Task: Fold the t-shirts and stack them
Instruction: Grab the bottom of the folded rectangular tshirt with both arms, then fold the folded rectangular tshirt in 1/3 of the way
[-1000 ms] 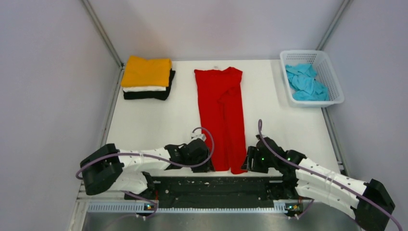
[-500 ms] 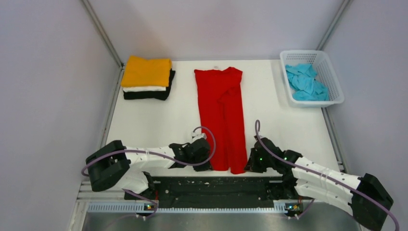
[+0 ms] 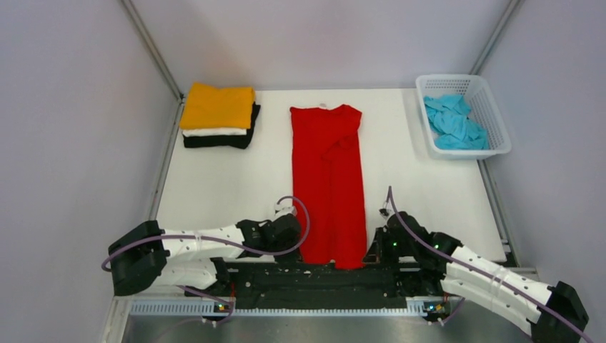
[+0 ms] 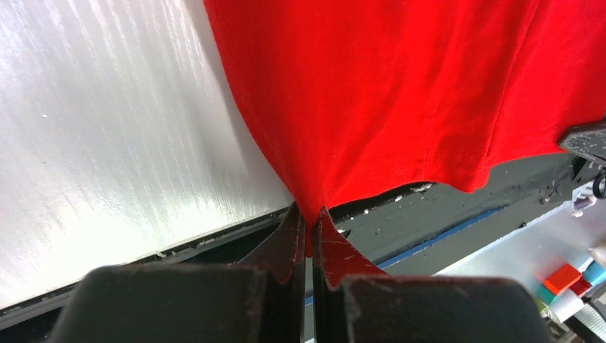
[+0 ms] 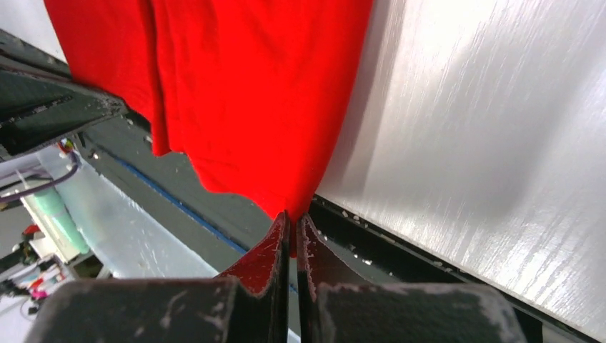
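At the near edge, both jaws pinch corners of the red t-shirt (image 3: 327, 179).

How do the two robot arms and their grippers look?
The left arm and right arm have white segments with black joints. A thin purple cable loops along each. Gripper fingers are black, tapered and scuffed. The right arm carries a green light.

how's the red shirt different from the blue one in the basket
The red t-shirt lies stretched long and flat on the table; the light blue t-shirt sits crumpled in the basket. The left gripper and right gripper each pinch a near corner of the red t-shirt; no gripper touches the light blue t-shirt. Neither is stacked.
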Robot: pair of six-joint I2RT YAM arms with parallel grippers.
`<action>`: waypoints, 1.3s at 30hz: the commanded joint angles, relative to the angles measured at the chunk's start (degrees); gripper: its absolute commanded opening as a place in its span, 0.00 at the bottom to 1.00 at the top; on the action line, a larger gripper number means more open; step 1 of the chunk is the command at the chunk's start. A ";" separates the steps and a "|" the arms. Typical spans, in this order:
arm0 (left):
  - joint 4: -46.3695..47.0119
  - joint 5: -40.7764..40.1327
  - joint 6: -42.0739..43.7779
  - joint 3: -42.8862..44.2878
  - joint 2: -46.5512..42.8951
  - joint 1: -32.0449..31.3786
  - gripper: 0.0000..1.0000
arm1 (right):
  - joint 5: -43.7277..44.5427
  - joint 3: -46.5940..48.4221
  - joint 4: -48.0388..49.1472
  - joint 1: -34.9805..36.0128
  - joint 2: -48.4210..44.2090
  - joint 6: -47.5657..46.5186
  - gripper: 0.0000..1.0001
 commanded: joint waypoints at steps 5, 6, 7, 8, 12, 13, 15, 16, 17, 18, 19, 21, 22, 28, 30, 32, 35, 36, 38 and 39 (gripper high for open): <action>-5.44 -2.82 3.18 4.28 0.20 -0.37 0.00 | 1.12 5.37 -2.19 1.15 -0.82 -0.66 0.00; -6.30 -3.82 3.89 5.45 -0.29 -0.27 0.00 | 1.83 6.91 -2.68 1.16 -0.68 -1.01 0.00; -8.23 -5.12 4.48 7.21 -0.61 -0.14 0.00 | 2.55 8.08 -3.02 1.14 -0.37 -1.66 0.00; -9.82 -6.15 5.33 8.49 -1.02 0.18 0.00 | 4.04 9.47 -3.64 1.15 0.22 -2.13 0.00; -12.88 -8.02 10.09 12.46 -2.42 4.45 0.00 | 8.70 14.78 -4.83 1.21 4.48 -4.45 0.00; -12.72 -7.68 11.59 13.30 -2.42 5.77 0.00 | 10.09 16.27 -4.57 1.11 5.91 -5.09 0.00; -12.91 -6.72 14.59 15.49 -1.95 8.97 0.00 | 13.80 19.35 -4.01 1.07 9.09 -6.34 0.00; -12.81 -6.56 16.18 16.36 -1.51 10.52 0.00 | 16.08 20.76 -3.40 1.06 10.28 -6.65 0.00; -12.56 -6.53 16.86 17.13 -1.14 12.15 0.00 | 18.15 21.89 -2.56 0.98 11.23 -7.00 0.00; -11.94 -6.31 18.24 17.76 -0.62 13.76 0.00 | 19.64 22.88 -1.18 0.58 12.16 -7.55 0.00; -11.08 -5.78 19.11 18.34 -0.04 15.69 0.00 | 20.59 23.69 0.45 -0.13 13.26 -8.44 0.00; -8.55 -3.74 21.12 19.78 1.62 19.07 0.00 | 21.64 25.54 3.99 -2.81 15.86 -10.76 0.00; -7.25 -3.18 21.88 20.83 3.11 20.56 0.00 | 21.58 26.21 5.82 -4.21 17.32 -11.74 0.00; -4.67 -1.34 25.95 31.26 12.69 27.49 0.00 | 21.26 31.16 15.95 -10.79 26.89 -16.58 0.00; -4.69 1.70 27.08 34.76 16.36 29.52 0.00 | 21.59 32.57 17.77 -12.70 29.82 -17.25 0.00; -5.02 2.01 28.21 37.66 19.75 31.13 0.00 | 20.19 33.27 20.37 -15.01 32.33 -17.93 0.00; -5.85 3.81 29.62 42.26 24.88 33.60 0.00 | 16.75 34.03 24.49 -18.86 36.70 -18.68 0.00; -6.32 4.54 30.13 43.77 26.51 34.38 0.00 | 15.55 34.43 25.90 -20.39 38.02 -19.02 0.00; -6.81 5.79 31.00 46.60 29.62 35.79 0.00 | 13.80 35.70 27.77 -22.09 40.90 -19.58 0.00; -6.97 6.46 31.37 47.74 30.87 36.43 0.00 | 13.66 36.63 28.37 -22.75 42.61 -19.90 0.00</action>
